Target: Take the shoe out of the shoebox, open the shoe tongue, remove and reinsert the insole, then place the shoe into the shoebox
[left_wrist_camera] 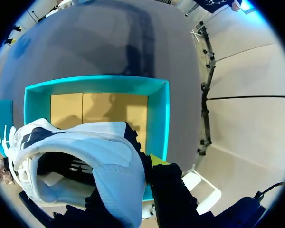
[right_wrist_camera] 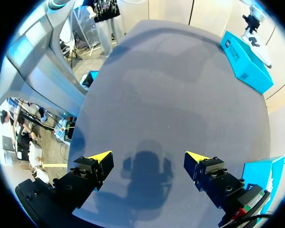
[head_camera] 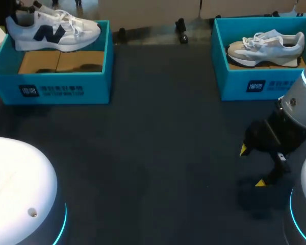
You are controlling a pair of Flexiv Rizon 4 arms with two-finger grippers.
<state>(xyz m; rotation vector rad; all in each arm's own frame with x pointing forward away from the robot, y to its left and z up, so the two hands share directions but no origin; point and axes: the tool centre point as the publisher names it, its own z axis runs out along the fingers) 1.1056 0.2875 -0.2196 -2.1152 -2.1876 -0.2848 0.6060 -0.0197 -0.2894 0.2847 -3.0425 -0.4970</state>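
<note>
Left hand [left_wrist_camera: 133, 183] is clamped on the back of the heel of the white shoe [left_wrist_camera: 80, 142], holding it just above the open blue shoebox [left_wrist_camera: 160, 118]. I'd judge the shoe light, with a soft, yielding collar and a firmer sole, so the heel is a fair hold, though the toe may droop. Right hand [right_wrist_camera: 148, 156] hangs wide open and empty over the table [right_wrist_camera: 171, 85]
</note>
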